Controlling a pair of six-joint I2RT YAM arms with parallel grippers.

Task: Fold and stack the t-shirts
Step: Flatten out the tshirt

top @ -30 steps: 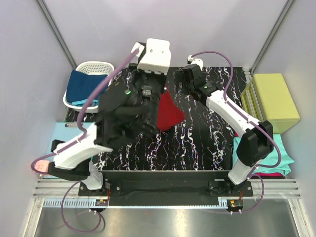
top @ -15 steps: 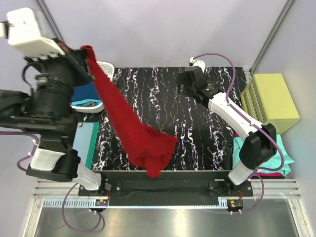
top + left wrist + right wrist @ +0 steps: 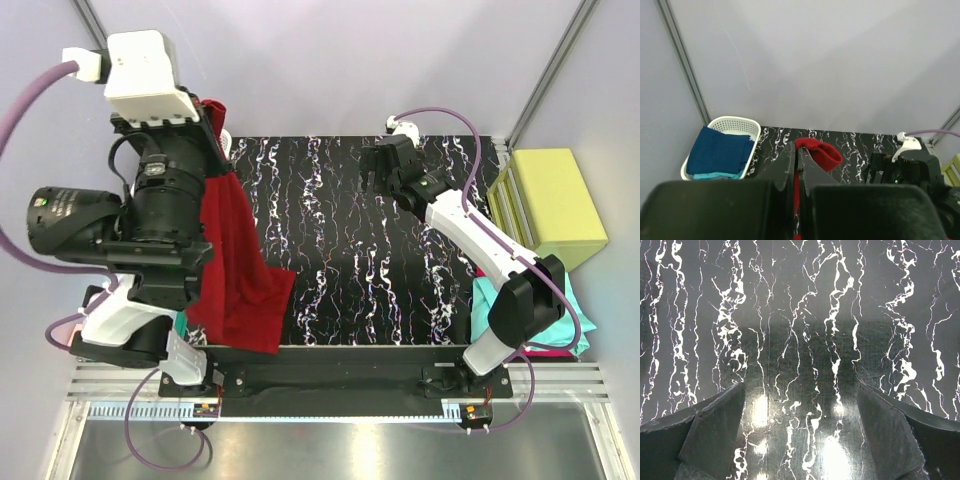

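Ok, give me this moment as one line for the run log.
left gripper: shut on red shirt, held high, shirt hanging | right gripper: open, empty, over table | basket: blue shirt inside

Red shirt (image 3: 235, 270): plain dark red. Table (image 3: 340, 230) was black, veined white like marble. Basket (image 3: 754, 137) was white lattice, holding navy shirt (image 3: 720, 152) over teal strip (image 3: 710, 176). Box (image 3: 560, 195) was yellow-green. Teal shirt (image 3: 585, 318) lay over magenta shirt (image 3: 545, 350). Cables (image 3: 432, 107) were purple
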